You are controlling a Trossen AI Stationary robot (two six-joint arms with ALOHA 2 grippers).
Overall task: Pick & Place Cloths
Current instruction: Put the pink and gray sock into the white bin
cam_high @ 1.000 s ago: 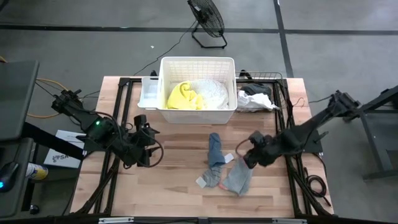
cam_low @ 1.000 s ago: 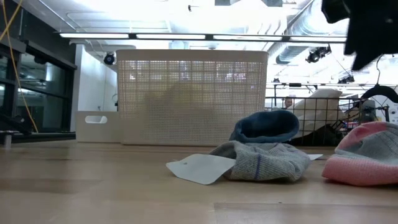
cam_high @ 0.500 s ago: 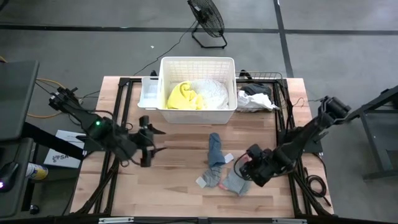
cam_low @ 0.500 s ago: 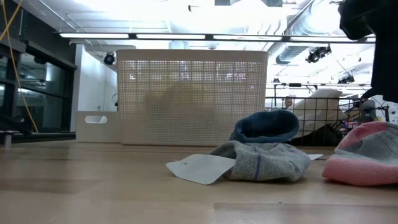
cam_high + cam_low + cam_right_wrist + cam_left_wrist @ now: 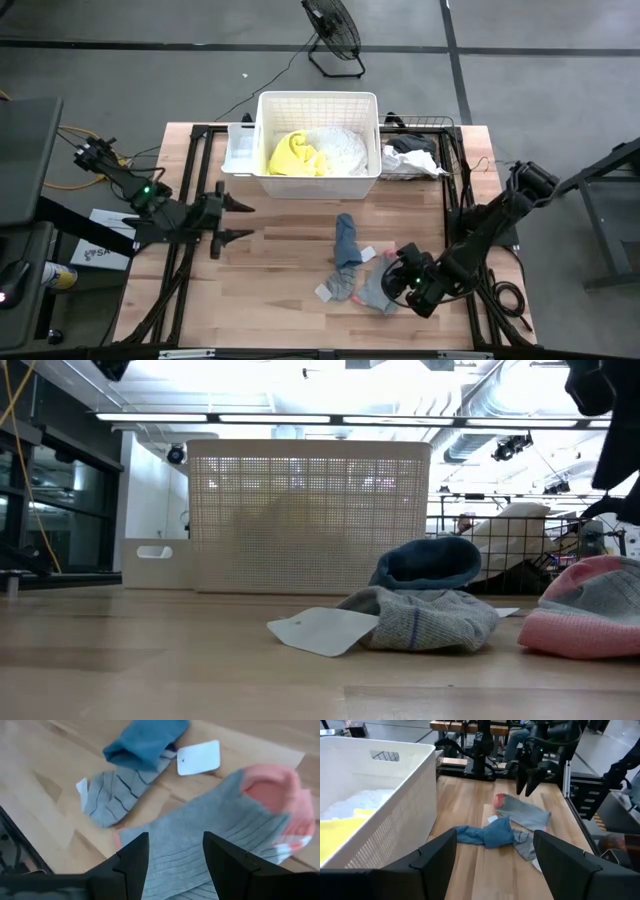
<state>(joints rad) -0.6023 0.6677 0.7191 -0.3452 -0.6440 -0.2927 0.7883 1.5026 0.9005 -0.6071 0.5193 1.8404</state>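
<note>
A blue and grey striped sock-like cloth (image 5: 345, 255) lies flat on the table's middle, with a white tag (image 5: 320, 630) beside it. A grey ribbed cloth with pink ends (image 5: 375, 292) lies just near-right of it. My right gripper (image 5: 397, 283) hangs open above this grey cloth (image 5: 210, 825), a finger on either side, clear of it. My left gripper (image 5: 238, 221) is open and empty left of centre, pointing toward the table's right. A yellow cloth (image 5: 295, 155) and a white cloth (image 5: 342, 150) lie in the white basket (image 5: 318, 98).
The white slatted basket (image 5: 380, 795) stands at the far middle. A wire basket (image 5: 415, 160) to its right holds black and white cloths. A small white tray (image 5: 240, 150) sits left of the basket. Bare wood lies along the near edge and at the left.
My right gripper has gone toward the table's near edge and now hangs over the grey and pink cloth. My left gripper has turned level, pointing right. The cloths have not moved.
</note>
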